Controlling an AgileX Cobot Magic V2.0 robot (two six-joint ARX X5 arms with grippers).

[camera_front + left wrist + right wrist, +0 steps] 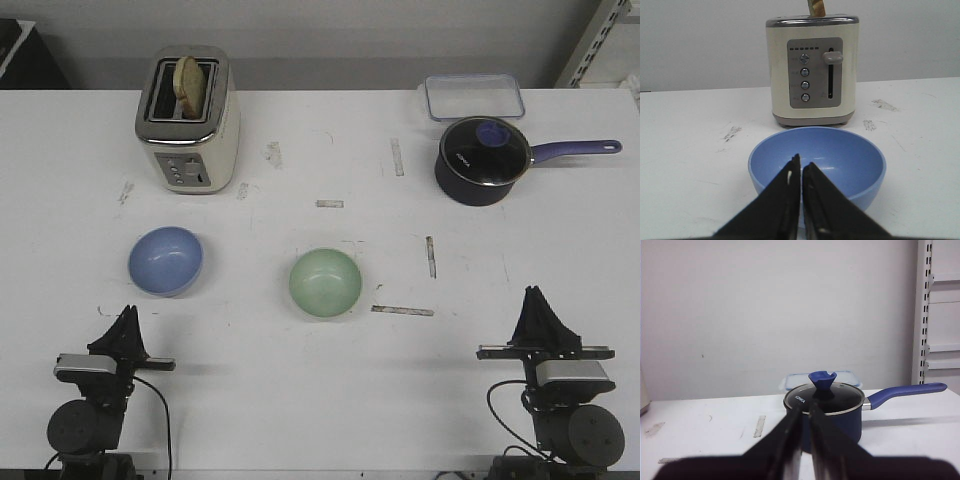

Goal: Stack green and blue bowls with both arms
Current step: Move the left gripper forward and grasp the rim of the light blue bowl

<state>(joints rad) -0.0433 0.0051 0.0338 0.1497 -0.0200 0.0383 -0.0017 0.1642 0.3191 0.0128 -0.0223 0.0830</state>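
Left gripper [127, 314] fingers together, empty; right gripper [536, 295] likewise. Blue bowl [166, 260] sat at 12 o'clock of left gripper, green bowl [325, 283] at bowl's 3 o'clock, apart.

Toaster [188, 120] w/ bread, lidded navy pot [484, 160], clear container [474, 97] behind.
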